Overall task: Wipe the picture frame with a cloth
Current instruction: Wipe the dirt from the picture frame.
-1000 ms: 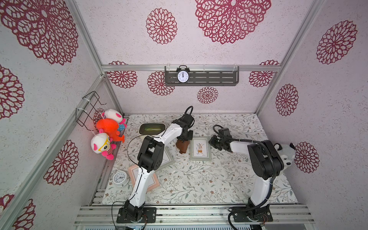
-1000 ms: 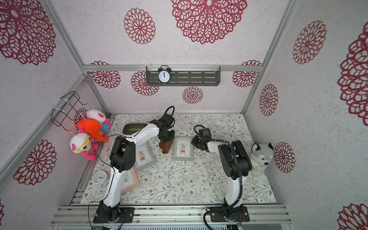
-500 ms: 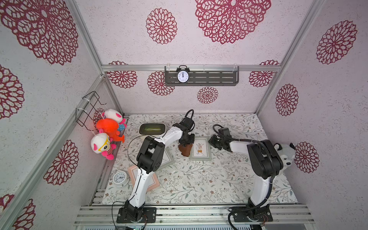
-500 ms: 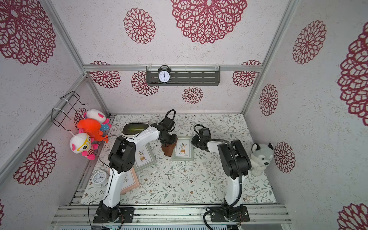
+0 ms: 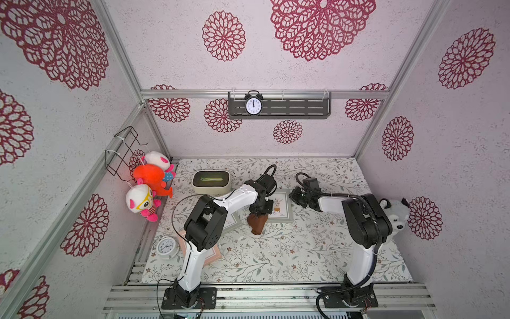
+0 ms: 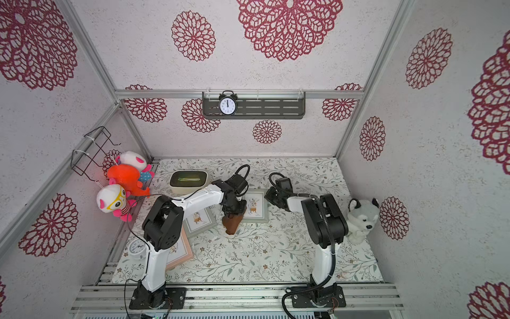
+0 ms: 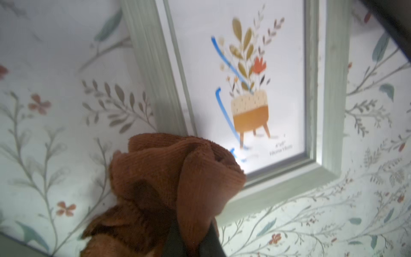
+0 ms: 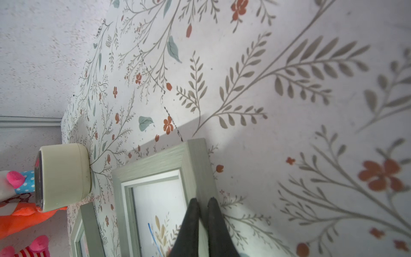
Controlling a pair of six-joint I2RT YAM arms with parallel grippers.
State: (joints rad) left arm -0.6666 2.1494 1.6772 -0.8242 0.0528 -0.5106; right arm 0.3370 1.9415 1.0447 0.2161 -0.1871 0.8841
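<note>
Top views: small soft brown fabric cloth (image 5: 258, 224) bunched in left gripper (image 5: 259, 213), touching near corner of pale green wooden picture frame (image 5: 287, 205).
Left wrist: pinched tight on cloth (image 7: 178, 178), over picture frame (image 7: 333, 89) corner.
Right wrist: right gripper (image 8: 203, 202) squeezed together, tips on picture frame (image 8: 155, 164) edge.

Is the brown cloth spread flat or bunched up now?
Bunched up. The cloth sits in crumpled folds in the left gripper, which is shut on it, at a corner of the picture frame.
</note>
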